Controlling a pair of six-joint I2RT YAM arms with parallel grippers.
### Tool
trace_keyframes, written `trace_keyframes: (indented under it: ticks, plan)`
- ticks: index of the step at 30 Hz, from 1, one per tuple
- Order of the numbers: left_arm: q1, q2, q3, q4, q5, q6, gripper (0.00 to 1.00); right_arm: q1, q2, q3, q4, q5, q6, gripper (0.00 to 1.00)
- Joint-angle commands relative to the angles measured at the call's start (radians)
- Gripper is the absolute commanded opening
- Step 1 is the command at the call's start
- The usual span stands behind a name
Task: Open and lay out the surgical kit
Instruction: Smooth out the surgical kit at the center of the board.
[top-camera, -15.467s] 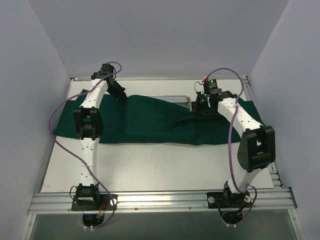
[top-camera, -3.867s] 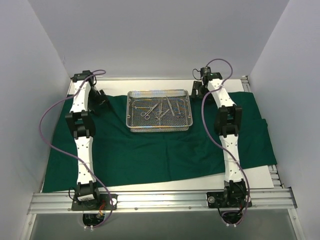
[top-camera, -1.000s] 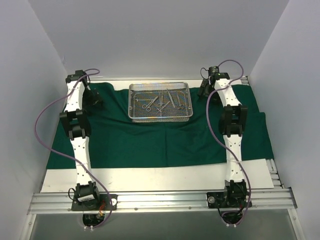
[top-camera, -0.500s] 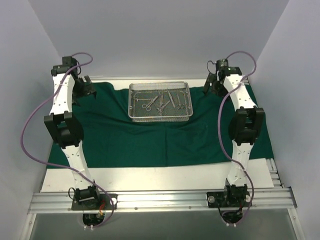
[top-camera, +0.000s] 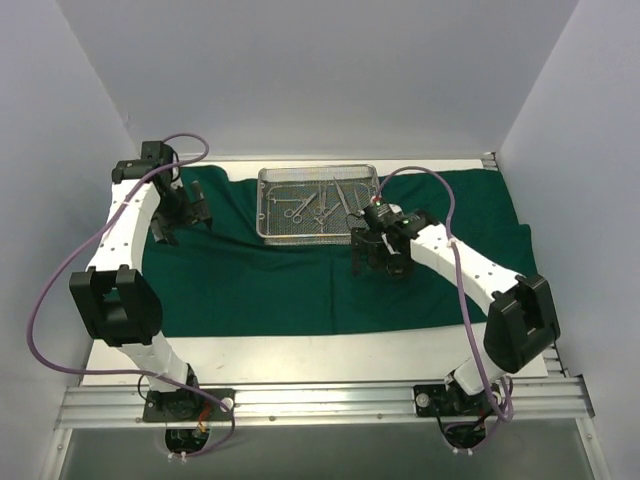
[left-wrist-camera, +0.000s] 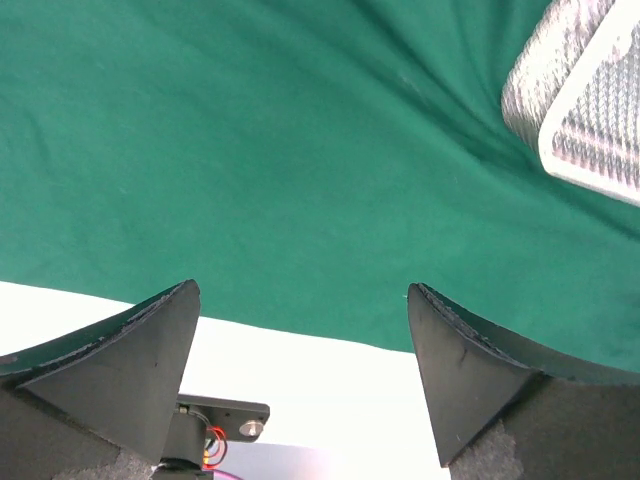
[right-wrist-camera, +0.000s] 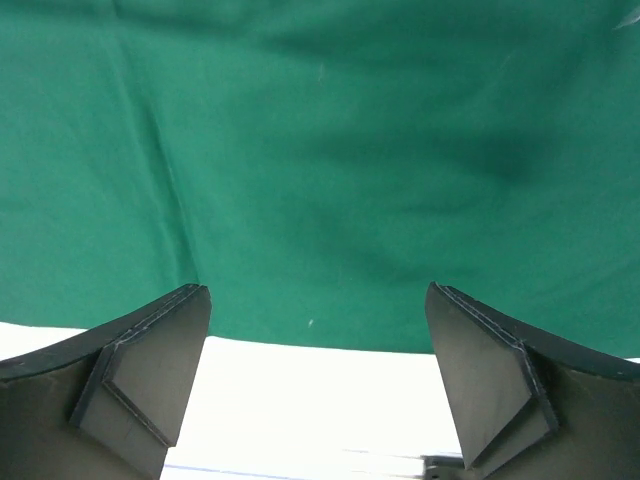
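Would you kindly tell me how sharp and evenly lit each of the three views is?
Top external: sharp and evenly lit, with only soft shadows on the green cloth. Left wrist: the cloth is crisp enough, but the mesh tray corner is partly blurred and bright. Right wrist: a dim shadow patch lies on the cloth, and the white table is washed out.

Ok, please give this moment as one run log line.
drape: spread flat | mesh tray: on drape, instruments inside | left gripper: open, empty | right gripper: open, empty, near tray corner
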Motion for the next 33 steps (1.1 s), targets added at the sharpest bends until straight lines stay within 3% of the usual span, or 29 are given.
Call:
trace_keyframes:
  ticks: [1,16,22,27,30,33]
  plan:
    - [-0.025,-0.107,-0.060,0.039,0.013,-0.027,0.94,0.060,-0.051,-0.103,0.070,0.016,0.095,0.92]
    - [-0.079,-0.205,-0.149,0.011,0.010,-0.034,0.96,0.228,0.168,-0.264,0.233,0.109,0.141,0.88]
    - [-0.077,-0.215,-0.195,0.033,0.007,-0.037,0.96,0.323,0.127,-0.400,0.216,0.039,0.185,0.88]
    - [-0.077,-0.216,-0.222,0.042,0.000,-0.036,0.96,0.387,-0.026,-0.509,0.141,-0.042,0.242,0.88]
    - [-0.077,-0.216,-0.236,0.040,-0.004,-0.036,0.96,0.401,-0.150,-0.510,0.073,-0.046,0.254,0.89]
    - [-0.076,-0.213,-0.244,0.036,-0.039,-0.045,0.96,0.392,-0.198,-0.429,0.006,0.058,0.202,0.91]
